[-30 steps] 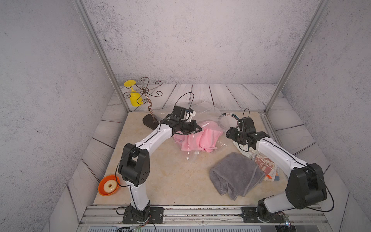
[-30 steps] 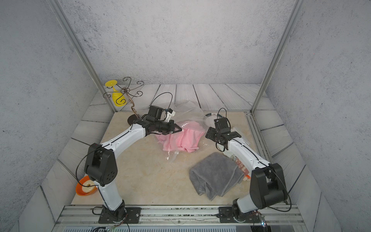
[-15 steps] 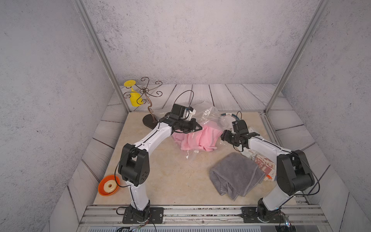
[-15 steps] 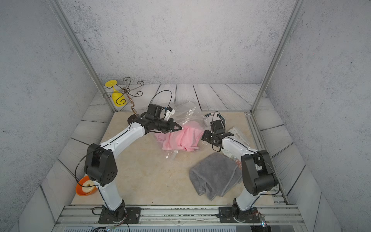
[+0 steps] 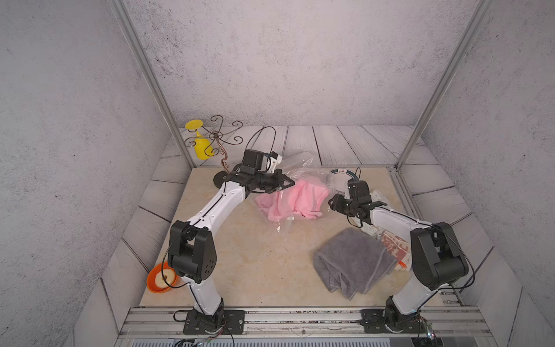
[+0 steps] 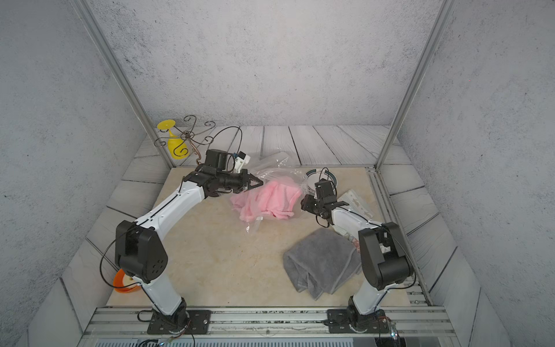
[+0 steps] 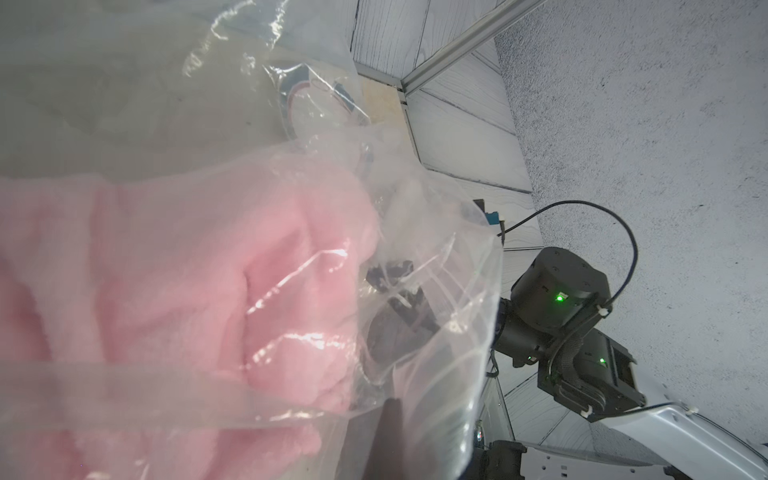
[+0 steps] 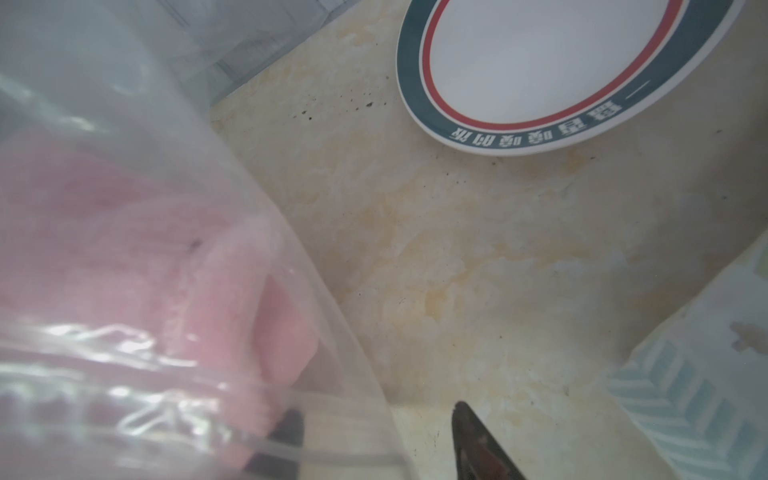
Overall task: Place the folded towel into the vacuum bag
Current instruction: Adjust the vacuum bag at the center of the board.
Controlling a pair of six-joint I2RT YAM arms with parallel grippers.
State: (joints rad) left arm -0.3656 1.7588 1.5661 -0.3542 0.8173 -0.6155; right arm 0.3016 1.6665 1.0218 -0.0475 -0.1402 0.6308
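The vacuum bag (image 5: pixel 303 173) (image 6: pixel 279 172) is clear crinkly plastic lying at the back middle of the table. A bunched pink towel (image 5: pixel 297 199) (image 6: pixel 270 198) (image 7: pixel 166 270) sits inside it. My left gripper (image 5: pixel 289 182) (image 6: pixel 258 182) (image 7: pixel 390 409) is shut on the bag's upper film and holds it off the table. My right gripper (image 5: pixel 331 203) (image 6: pixel 304 205) (image 8: pixel 376 415) is open at the bag's right edge. One of its fingers (image 8: pixel 291 428) shows through the plastic beside the towel, the other stands outside over the table. The valve and the clip do not show.
A white plate with a dark rim (image 5: pixel 342 175) (image 8: pixel 540 62) lies just behind the right gripper. A grey folded towel (image 5: pixel 351 261) lies front right, with printed packets (image 5: pixel 393 246) beside the right arm. A wire stand (image 5: pixel 219 141), yellow goblet (image 5: pixel 199 147) and orange bowl (image 5: pixel 162 278) stand left.
The right gripper has moved left, up to the bag's right edge, and its jaws have narrowed. The left gripper keeps its hold and has shifted only slightly.
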